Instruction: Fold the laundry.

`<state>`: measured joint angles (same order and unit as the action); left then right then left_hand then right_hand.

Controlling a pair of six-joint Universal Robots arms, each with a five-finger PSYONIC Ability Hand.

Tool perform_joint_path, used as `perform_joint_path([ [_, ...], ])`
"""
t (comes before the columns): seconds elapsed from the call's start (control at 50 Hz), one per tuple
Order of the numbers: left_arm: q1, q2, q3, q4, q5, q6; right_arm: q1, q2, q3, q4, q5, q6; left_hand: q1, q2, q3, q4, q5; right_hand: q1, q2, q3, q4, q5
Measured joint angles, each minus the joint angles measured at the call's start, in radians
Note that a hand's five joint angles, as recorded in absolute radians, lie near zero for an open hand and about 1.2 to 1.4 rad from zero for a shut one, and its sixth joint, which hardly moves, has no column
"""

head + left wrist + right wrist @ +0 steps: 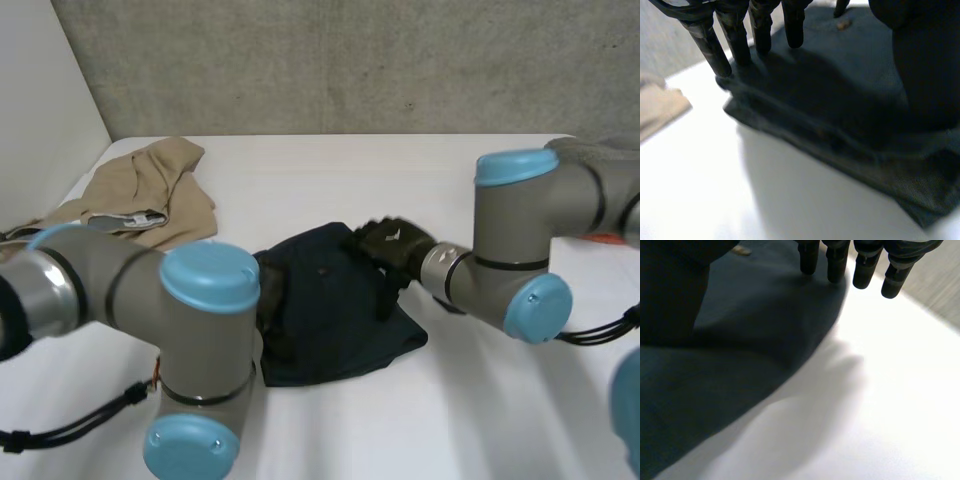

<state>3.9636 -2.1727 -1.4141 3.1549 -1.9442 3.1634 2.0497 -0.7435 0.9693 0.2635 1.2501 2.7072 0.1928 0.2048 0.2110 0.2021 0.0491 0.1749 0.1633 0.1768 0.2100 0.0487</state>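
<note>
On the desk (450,180), about the middle and a little toward the near edge, the dark blue garment (330,320) — doubled over into a thick block. Seems to run long from the far edge toward the near edge, slightly slanted.

At the garment's left edge, the left robot hand (735,45): fingers straight and a little spread, tips resting on the cloth just where it meets the desk, thumb kept apart, pinching nothing. At the garment's far right corner, the right robot hand (392,245): fingers straight as well, some tips on the cloth, the others just past its edge over bare desk, gripping nothing.

So, one robot hand on each side of the long axis, both touching, neither nearer than the other. Probably means the coming move goes across the block — either pressing it flat or taking the two edges for one more fold; needs first a real pinch on the cloth.

At the far left corner, well apart, a beige garment (150,190), lying loose and unfolded. At the far right edge, behind the right arm, a grey cloth (600,150).
</note>
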Motion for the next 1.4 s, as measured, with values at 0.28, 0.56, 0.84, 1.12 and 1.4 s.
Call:
perform_joint_path([
  [0.28,0.084,0.275,0.056,0.053,0.274,0.185,0.016,-0.45,0.509,-0.403,0.139,-0.012,0.0,0.0,0.0,0.0,0.0,0.0,0.0,0.0,0.0,-0.001],
  [0.56,0.197,0.301,0.158,-0.062,1.014,0.189,0.154,-0.427,0.963,-0.795,0.077,-0.078,0.0,0.0,0.0,0.0,0.0,0.0,0.0,0.0,0.0,-0.001],
  [0.84,0.196,0.273,0.158,-0.064,0.943,0.165,0.152,-0.22,0.849,-0.986,0.081,-0.152,0.0,0.0,0.0,0.0,0.0,0.0,0.0,0.0,0.0,-0.001],
  [1.12,0.197,0.275,0.148,-0.064,0.941,0.167,0.164,-0.124,0.673,-0.992,0.073,-0.141,0.0,0.0,0.0,0.0,0.0,0.221,0.236,0.22,0.178,0.139],
  [1.4,0.205,0.286,0.156,-0.064,0.941,0.166,0.162,-0.108,0.5,-0.977,0.077,-0.022,0.0,0.0,0.0,0.0,0.0,0.868,0.988,0.953,0.974,0.83],
])
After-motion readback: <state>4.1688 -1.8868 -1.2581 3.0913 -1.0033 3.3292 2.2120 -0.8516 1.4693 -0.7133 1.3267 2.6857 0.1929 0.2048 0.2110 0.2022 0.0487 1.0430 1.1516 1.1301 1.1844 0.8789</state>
